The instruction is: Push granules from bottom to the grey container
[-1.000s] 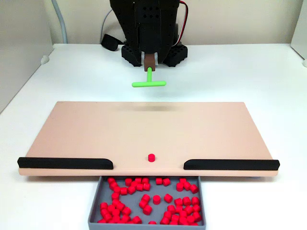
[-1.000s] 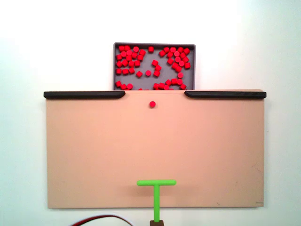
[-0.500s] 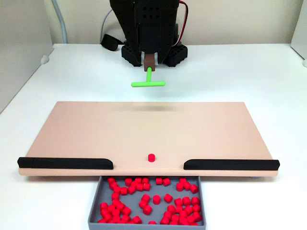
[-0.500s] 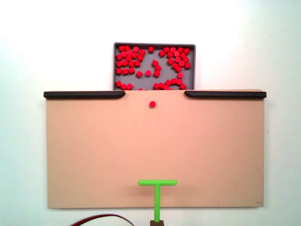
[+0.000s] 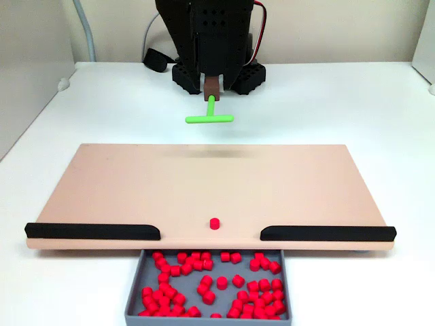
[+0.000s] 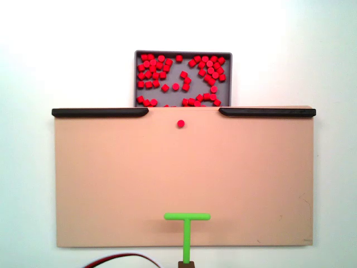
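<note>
Green T-tool (image 6: pixel 187 216) barely drifted, hovered lower centre; gripper (image 5: pixel 211 87) pinched its stem. Lone granule (image 6: pixel 181 124) sat unmoved before grey container (image 6: pixel 183 54); final push pending.

Bright red granules (image 6: pixel 181 78) in grey container (image 6: pixel 136 78); tan board (image 6: pixel 184 173) with black strips (image 6: pixel 100 112); green T-shaped tool (image 6: pixel 187 223); white table (image 5: pixel 340 102); black arm (image 5: pixel 214 34).
</note>
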`<state>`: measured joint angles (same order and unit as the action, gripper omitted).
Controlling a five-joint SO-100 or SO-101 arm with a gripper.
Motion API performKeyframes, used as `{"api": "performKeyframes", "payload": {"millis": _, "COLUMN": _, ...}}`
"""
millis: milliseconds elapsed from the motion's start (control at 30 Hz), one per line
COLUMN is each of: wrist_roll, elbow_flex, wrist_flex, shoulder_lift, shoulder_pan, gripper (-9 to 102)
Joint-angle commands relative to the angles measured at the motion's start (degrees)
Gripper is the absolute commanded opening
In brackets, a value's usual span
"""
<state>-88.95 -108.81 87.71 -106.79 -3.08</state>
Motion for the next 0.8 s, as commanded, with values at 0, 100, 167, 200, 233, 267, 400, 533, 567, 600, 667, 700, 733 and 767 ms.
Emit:
{"api": "performKeyframes", "payload": {"millis": 0, "wrist_roll": 0.44, "elbow_flex": 1.23, "wrist_flex": 0.26, "shoulder_lift": -0.18, "shoulder_pan": 0.44, "gripper": 0}}
{"api": "performKeyframes", "payload": {"millis": 100, "wrist_roll": 0.62, "elbow_flex": 1.23, "wrist_flex": 0.26, "shoulder_lift": -0.18, "shoulder_pan": 0.44, "gripper": 0}}
{"api": "performKeyframes", "payload": {"millis": 167, "wrist_roll": 0.7, "elbow_flex": 1.23, "wrist_flex": 0.26, "shoulder_lift": -0.18, "shoulder_pan": 0.35, "gripper": 0}}
{"api": "performKeyframes", "payload": {"millis": 200, "wrist_roll": 0.7, "elbow_flex": 1.23, "wrist_flex": 0.26, "shoulder_lift": -0.18, "shoulder_pan": 0.35, "gripper": 0}}
{"api": "performKeyframes", "payload": {"millis": 233, "wrist_roll": 0.7, "elbow_flex": 1.23, "wrist_flex": 0.26, "shoulder_lift": -0.18, "shoulder_pan": 0.35, "gripper": 0}}
{"api": "performKeyframes", "payload": {"millis": 267, "wrist_roll": 0.7, "elbow_flex": 1.23, "wrist_flex": 0.26, "shoulder_lift": -0.18, "shoulder_pan": 0.35, "gripper": 0}}
{"api": "performKeyframes", "payload": {"millis": 400, "wrist_roll": 0.88, "elbow_flex": 1.23, "wrist_flex": 0.26, "shoulder_lift": -0.18, "shoulder_pan": 0.35, "gripper": 0}}
{"api": "performKeyframes", "payload": {"millis": 533, "wrist_roll": 1.05, "elbow_flex": 1.23, "wrist_flex": 0.26, "shoulder_lift": -0.18, "shoulder_pan": 0.35, "gripper": 0}}
{"api": "performKeyframes", "payload": {"millis": 567, "wrist_roll": 1.05, "elbow_flex": 1.23, "wrist_flex": 0.26, "shoulder_lift": -0.18, "shoulder_pan": 0.35, "gripper": 0}}
{"api": "performKeyframes", "payload": {"millis": 600, "wrist_roll": 1.05, "elbow_flex": 1.23, "wrist_flex": 0.26, "shoulder_lift": -0.09, "shoulder_pan": 0.35, "gripper": 0}}
{"api": "performKeyframes", "payload": {"millis": 667, "wrist_roll": 1.14, "elbow_flex": 1.23, "wrist_flex": 0.26, "shoulder_lift": -0.09, "shoulder_pan": 0.35, "gripper": 0}}
{"api": "performKeyframes", "payload": {"millis": 700, "wrist_roll": 1.14, "elbow_flex": 1.23, "wrist_flex": 0.26, "shoulder_lift": -0.09, "shoulder_pan": 0.35, "gripper": 0}}
{"api": "performKeyframes", "payload": {"millis": 733, "wrist_roll": 1.14, "elbow_flex": 1.23, "wrist_flex": 0.26, "shoulder_lift": -0.09, "shoulder_pan": 0.35, "gripper": 0}}
{"api": "performKeyframes", "payload": {"millis": 767, "wrist_roll": 1.14, "elbow_flex": 1.23, "wrist_flex": 0.26, "shoulder_lift": -0.09, "shoulder_pan": 0.35, "gripper": 0}}
